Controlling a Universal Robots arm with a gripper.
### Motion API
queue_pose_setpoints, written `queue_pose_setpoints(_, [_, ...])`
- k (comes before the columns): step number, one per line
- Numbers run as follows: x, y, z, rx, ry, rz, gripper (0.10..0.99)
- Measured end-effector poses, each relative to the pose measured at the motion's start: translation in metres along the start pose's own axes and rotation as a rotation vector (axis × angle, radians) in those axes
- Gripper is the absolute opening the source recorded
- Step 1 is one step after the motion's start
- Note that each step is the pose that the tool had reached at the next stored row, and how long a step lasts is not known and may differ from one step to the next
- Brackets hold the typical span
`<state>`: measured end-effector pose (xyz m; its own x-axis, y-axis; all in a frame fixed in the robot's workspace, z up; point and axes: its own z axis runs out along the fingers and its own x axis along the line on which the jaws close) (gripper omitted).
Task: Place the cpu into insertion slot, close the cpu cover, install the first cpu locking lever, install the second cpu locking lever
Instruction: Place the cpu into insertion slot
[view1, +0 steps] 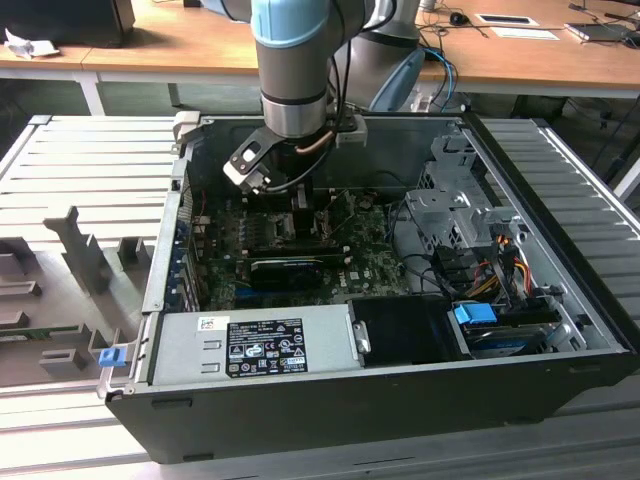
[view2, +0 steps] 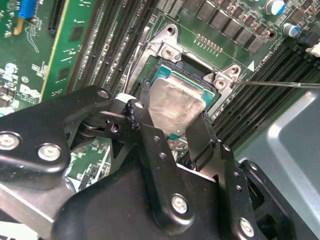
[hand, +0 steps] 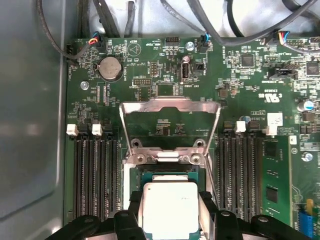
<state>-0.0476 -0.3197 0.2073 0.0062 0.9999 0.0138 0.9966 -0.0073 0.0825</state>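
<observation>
My gripper (view2: 173, 116) is shut on the cpu (view2: 175, 102), a silvery square chip held by two opposite edges between the black fingers (view2: 200, 137). In the first wrist view the cpu (hand: 170, 200) sits in the gripper (hand: 170, 215) right over the insertion slot (hand: 167, 175). The slot's black frame (view2: 167, 74) shows just past the chip. I cannot tell whether the chip touches the slot. The cpu cover (hand: 170, 106), a thin metal frame with a square window, stands swung open beyond the slot. In the exterior view the arm (view1: 292, 90) reaches down into the computer case.
Rows of black memory slots (hand: 95, 175) flank the socket on both sides. A thin metal lever rod (view2: 280, 84) sticks out sideways near the socket. The case walls (view1: 560, 250), cables (view1: 495, 270), a black card (view1: 290, 268) and the power supply (view1: 250, 345) surround the motherboard.
</observation>
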Motion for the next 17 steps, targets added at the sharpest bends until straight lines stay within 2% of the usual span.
queue_pose_setpoints(6, [0.0014, 0.0016, 0.0025, 0.0, -0.0034, 0.001, 0.529])
queue_pose_setpoints(17, [0.0025, 0.0012, 0.0064, 0.0, -0.0038, 0.003, 0.529])
